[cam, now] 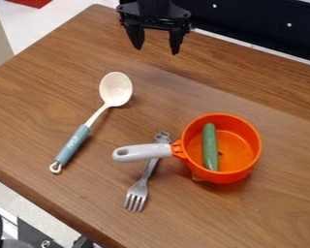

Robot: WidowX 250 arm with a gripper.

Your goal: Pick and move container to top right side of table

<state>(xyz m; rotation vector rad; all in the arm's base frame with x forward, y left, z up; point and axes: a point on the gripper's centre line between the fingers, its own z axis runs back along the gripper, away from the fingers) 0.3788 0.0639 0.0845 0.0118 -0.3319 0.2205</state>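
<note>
The black gripper (157,47) hangs at the top of the view, open, with nothing between its fingers. Well below it and to the right, an orange container (247,145) with a grey handle stands on the wooden table (284,203), right of the middle. Inside lies a green cucumber-like piece (210,147), and the handle points left across a fork. The gripper and container are far apart.
A silver fork (137,193) lies partly under the container's handle. A cream ladle (116,89) with a blue-grey handle lies on the left. A dark panel (261,29) runs behind the table's back edge at the top right.
</note>
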